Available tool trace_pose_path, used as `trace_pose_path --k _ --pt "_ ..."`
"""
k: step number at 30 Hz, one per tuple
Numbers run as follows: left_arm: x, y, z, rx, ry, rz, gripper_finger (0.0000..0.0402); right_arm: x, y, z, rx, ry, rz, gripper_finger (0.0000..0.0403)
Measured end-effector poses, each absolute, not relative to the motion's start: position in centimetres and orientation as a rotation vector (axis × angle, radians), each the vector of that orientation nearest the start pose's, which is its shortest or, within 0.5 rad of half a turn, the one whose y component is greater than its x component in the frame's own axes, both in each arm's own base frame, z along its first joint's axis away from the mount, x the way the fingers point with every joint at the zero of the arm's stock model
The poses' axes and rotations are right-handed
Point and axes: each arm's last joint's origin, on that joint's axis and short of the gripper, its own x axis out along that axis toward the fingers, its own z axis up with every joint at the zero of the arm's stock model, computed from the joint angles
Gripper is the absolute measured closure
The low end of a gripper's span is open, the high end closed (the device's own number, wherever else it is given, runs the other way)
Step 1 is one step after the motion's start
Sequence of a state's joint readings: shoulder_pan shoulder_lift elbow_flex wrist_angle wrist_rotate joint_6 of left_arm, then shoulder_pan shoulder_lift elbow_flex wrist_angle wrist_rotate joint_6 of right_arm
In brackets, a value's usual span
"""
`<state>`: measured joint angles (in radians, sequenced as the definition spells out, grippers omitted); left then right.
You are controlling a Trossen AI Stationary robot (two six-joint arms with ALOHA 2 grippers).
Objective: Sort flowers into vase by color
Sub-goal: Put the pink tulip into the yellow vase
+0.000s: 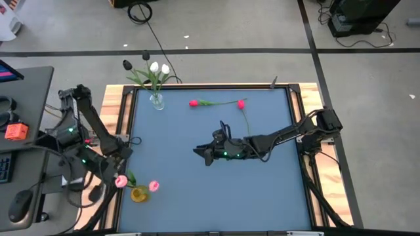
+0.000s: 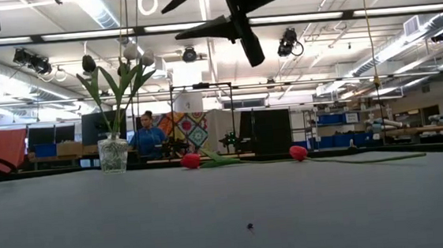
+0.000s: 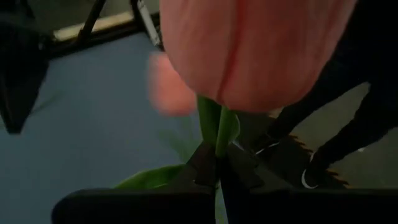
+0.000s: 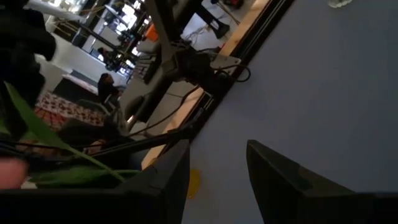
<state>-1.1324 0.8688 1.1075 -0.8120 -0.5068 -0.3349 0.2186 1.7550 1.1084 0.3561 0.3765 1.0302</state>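
Note:
My left gripper (image 1: 117, 176) is at the table's near left corner, shut on a pink tulip (image 1: 121, 181) beside a small yellow vase (image 1: 139, 194). A second pink tulip (image 1: 154, 186) stands in that vase. A clear glass vase (image 1: 156, 100) near the far left holds white tulips (image 1: 159, 67) and two dark ones (image 1: 126, 64). Two red tulips (image 1: 194, 103) (image 1: 241, 103) lie flat on the table's far middle, one's stem reaching the other's head. My right gripper (image 1: 202, 155) hangs open and empty above the table's middle, raised clear (image 2: 237, 20). My left gripper pinches the pink tulip's green stem (image 3: 219, 152) just below the head (image 3: 255, 50), between its two fingers. The head stands out past the fingertips. A green leaf (image 3: 155, 177) sticks out beside the fingers. I cannot tell whether the stem's lower end reaches the yellow vase.
The blue table top (image 1: 216, 196) is framed by wooden rails (image 1: 118, 105). A desk with a monitor, mouse and an orange box (image 1: 16, 131) stands to the left. A person (image 2: 148, 134) sits in the room beyond the far edge.

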Motion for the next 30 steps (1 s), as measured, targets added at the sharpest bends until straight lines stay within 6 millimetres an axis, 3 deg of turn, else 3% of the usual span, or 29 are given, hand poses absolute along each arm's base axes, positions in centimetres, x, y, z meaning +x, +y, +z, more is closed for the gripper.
trace_pose_path --k 6,11,15,20,30 --pt "7.0 -12.0 40.8 0.162 0.414 -0.657 0.0391 38.1 9.0 23.2 0.946 0.161 -0.315 0.0236" --pt "6.2 -10.6 41.9 0.249 0.464 -0.678 0.0390 37.8 10.1 23.0 0.950 0.181 -0.309 0.0236" --pt "6.1 -10.4 41.9 0.223 0.491 -0.672 0.0390 37.4 11.2 23.0 0.942 0.170 -0.317 0.0236" --pt "6.5 -11.6 41.2 0.250 0.549 -0.716 0.0390 37.0 12.1 22.7 0.932 0.189 -0.341 0.0236" --pt "7.2 -13.2 40.1 0.275 0.634 -0.685 0.0390 37.0 11.5 22.2 0.936 0.229 -0.375 0.0236"
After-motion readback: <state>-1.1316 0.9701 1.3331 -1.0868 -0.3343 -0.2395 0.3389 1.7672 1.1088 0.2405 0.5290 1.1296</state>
